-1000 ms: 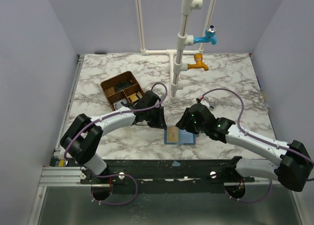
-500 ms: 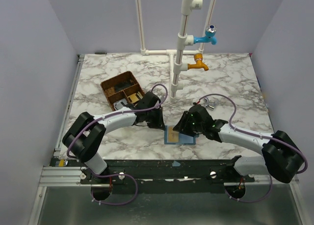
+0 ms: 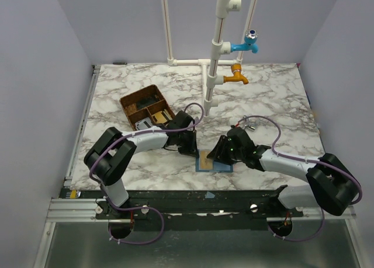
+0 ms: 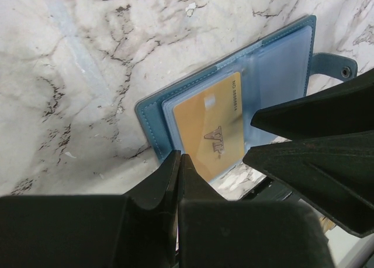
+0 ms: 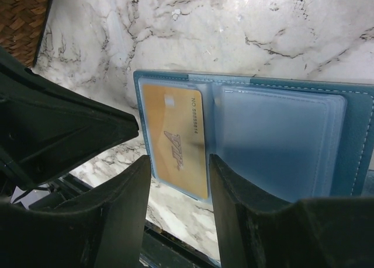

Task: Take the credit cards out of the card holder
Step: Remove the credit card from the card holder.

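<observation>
The left gripper (image 4: 178, 163) has just closed: its fingers are pressed flat together with nothing visible between them, and the tip sits at the near left edge of the card holder (image 4: 153, 119). Whether it presses that edge down or only rests beside it cannot be told. Over the same second the right gripper (image 5: 178, 160) has come down, lower and closer over the holder. Its fingers stand apart, straddling the near end of the gold credit card (image 5: 175, 139), and they are narrowing slightly. No contact with the card shows yet.

The holder lies open and flat on the marble table (image 3: 274, 98), near its front edge, between the two grippers. The one visible card is tucked in the left clear pocket, its lettering readable through the plastic. The right pocket (image 5: 274, 139) looks cloudy, so any card inside it cannot be made out. The snap tab (image 4: 336, 66) sticks out at the right side.

For the task, this looks like the set-up for the first extraction: the left arm is placed to pin the holder and the right to draw the card out. No card is out yet. The brown divided tray (image 3: 143, 104) sits well apart, behind the left arm.
</observation>
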`<move>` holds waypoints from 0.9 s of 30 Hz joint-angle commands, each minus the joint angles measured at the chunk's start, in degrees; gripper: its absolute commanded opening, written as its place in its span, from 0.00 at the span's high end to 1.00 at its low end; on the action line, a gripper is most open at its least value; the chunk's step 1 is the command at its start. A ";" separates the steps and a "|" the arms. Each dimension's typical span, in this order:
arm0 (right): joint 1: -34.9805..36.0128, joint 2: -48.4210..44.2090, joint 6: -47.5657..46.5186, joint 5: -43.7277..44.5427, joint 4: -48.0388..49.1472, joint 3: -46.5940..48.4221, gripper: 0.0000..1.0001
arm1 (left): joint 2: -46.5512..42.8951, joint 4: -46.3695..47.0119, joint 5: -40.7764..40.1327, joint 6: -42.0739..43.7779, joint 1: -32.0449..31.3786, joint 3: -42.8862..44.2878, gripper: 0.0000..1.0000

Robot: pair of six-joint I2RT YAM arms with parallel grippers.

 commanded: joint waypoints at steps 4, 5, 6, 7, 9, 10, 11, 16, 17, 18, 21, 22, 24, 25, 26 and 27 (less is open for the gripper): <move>-0.63 0.94 0.82 -1.74 2.77 -1.59 0.54 | 1.95 1.72 1.42 -0.08 -1.05 1.66 1.00; -0.64 0.84 0.86 -1.80 2.93 -1.72 0.54 | 2.18 1.71 1.43 -0.13 -1.11 1.62 1.00; -0.72 0.84 0.87 -1.91 3.04 -1.90 0.54 | 2.26 1.78 1.45 -0.21 -1.19 1.61 1.00; -0.72 0.93 0.95 -1.89 3.13 -2.03 0.54 | 2.42 1.72 1.34 -0.29 -1.36 1.59 1.00; -0.87 0.87 1.06 -2.04 3.37 -2.32 0.54 | 2.79 1.54 1.04 -0.43 -1.40 1.66 1.00; -0.86 1.01 1.12 -2.03 3.52 -2.42 0.54 | 2.73 1.53 0.90 -0.52 -1.43 1.57 1.00; -0.94 1.05 1.13 -2.12 3.69 -2.64 0.54 | 2.85 1.43 0.67 -0.57 -1.41 1.49 1.00; -1.24 1.97 1.63 -3.18 5.59 -3.86 0.61 | 3.82 0.87 0.33 -0.65 -1.77 1.99 1.00; -1.33 2.18 1.73 -3.45 6.19 -4.11 0.62 | 4.02 0.84 0.39 -0.66 -1.85 2.09 1.00; -1.41 2.40 1.87 -3.71 6.64 -4.42 0.62 | 4.26 0.75 0.32 -0.74 -2.01 2.14 1.00; -1.84 2.78 2.35 -4.76 8.52 -5.45 0.65 | 4.76 0.01 -0.11 -0.92 -2.28 2.52 1.00; -2.12 2.87 2.44 -5.05 9.12 -5.86 0.65 | 4.98 -0.08 -0.26 -1.00 -2.34 2.62 1.00; -2.46 2.90 2.69 -5.68 10.16 -6.44 0.67 | 5.25 -0.42 -0.59 -1.18 -2.38 2.68 1.00; -2.64 2.88 2.80 -6.02 10.49 -6.72 0.68 | 5.46 -0.85 -0.87 -1.27 -2.38 2.78 1.00; -2.96 2.77 2.86 -6.31 11.12 -7.02 0.68 | 5.57 -1.11 -1.08 -1.27 -2.38 2.84 1.00; -3.15 2.67 2.99 -6.57 11.50 -7.32 0.70 | 5.70 -1.53 -1.38 -1.32 -2.39 2.97 1.00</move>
